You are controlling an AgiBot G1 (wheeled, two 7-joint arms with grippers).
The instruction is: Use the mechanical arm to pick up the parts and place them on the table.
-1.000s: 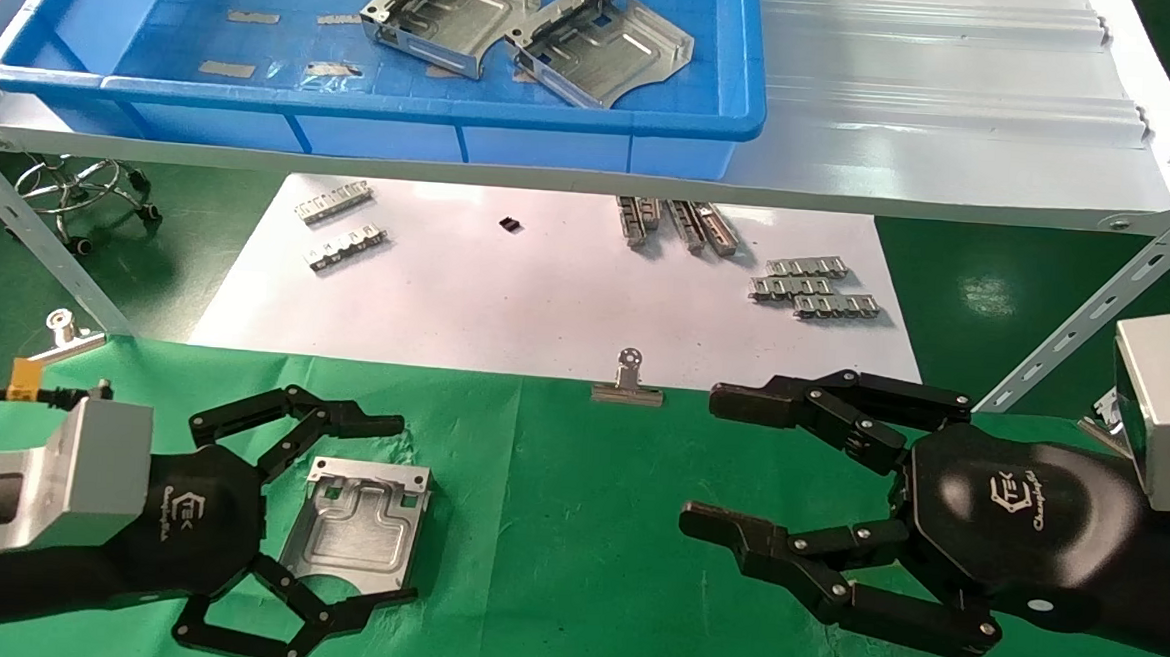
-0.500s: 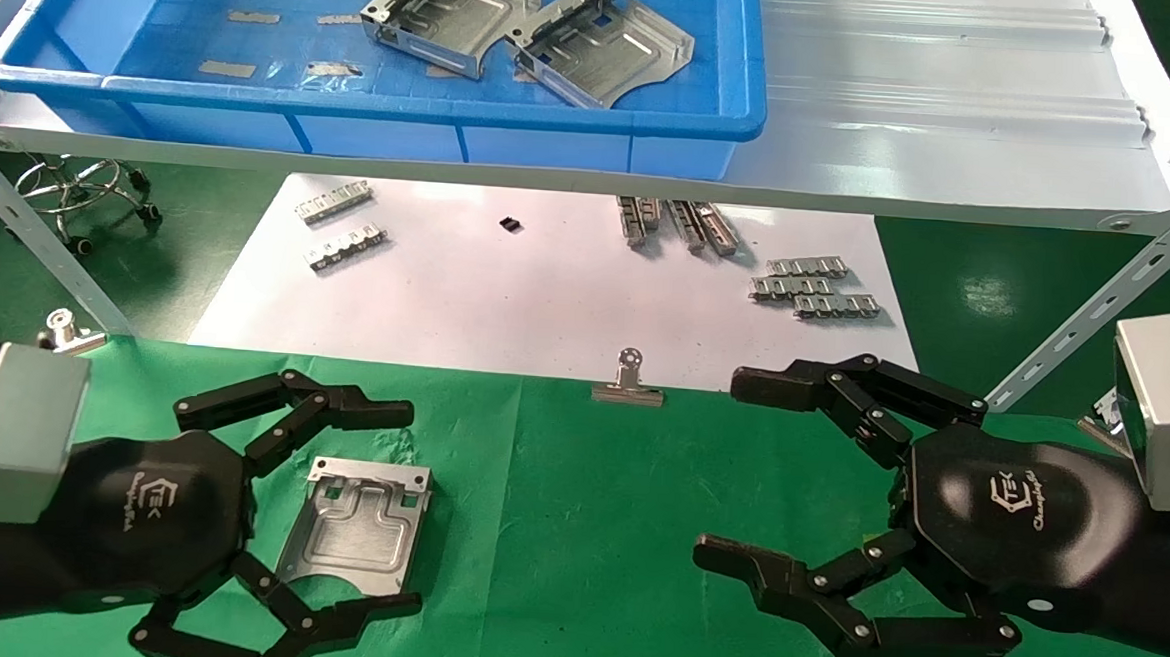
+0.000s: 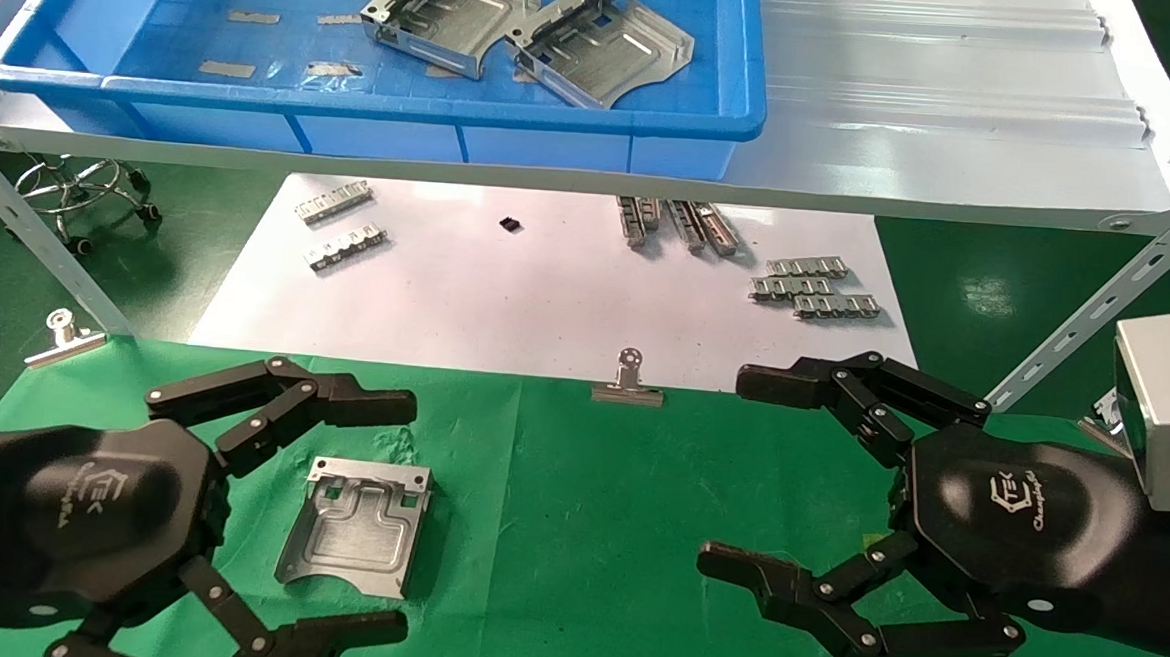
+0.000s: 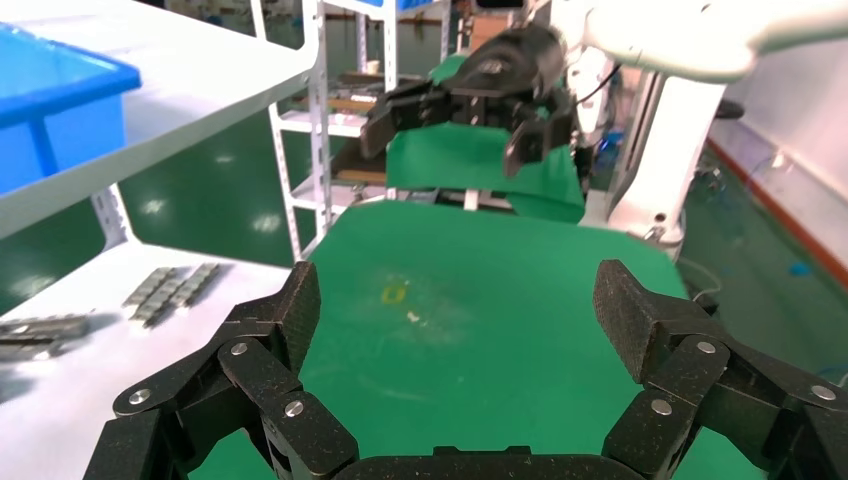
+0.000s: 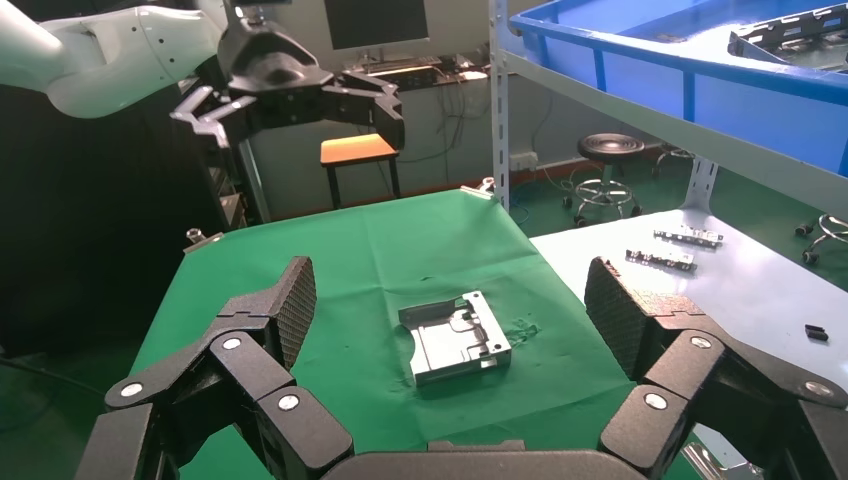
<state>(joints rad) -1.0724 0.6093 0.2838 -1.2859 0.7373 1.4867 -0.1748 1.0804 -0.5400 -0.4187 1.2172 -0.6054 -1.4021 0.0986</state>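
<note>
One silver part (image 3: 354, 537) lies flat on the green cloth of the table (image 3: 575, 528); it also shows in the right wrist view (image 5: 455, 338). My left gripper (image 3: 385, 520) is open and empty, raised over the part and not touching it. The left wrist view shows its wide jaws (image 4: 460, 310) over bare cloth. My right gripper (image 3: 738, 472) is open and empty, to the right of the part, its fingers wide in the right wrist view (image 5: 452, 295). Two more parts (image 3: 451, 11) (image 3: 600, 44) lie in the blue bin.
The blue bin (image 3: 739, 56) stands on the silver-grey shelf (image 3: 957, 108), whose legs (image 3: 39, 240) (image 3: 1097, 305) slant down at both sides. A white sheet (image 3: 547, 296) holds toothed strips (image 3: 816, 286). Binder clips (image 3: 628, 381) (image 3: 64, 336) sit at the cloth's far edge.
My left gripper has drawn back to the left and up, away from the part, which stays on the cloth. My right gripper has spread its fingers wider and shifted slightly right.
</note>
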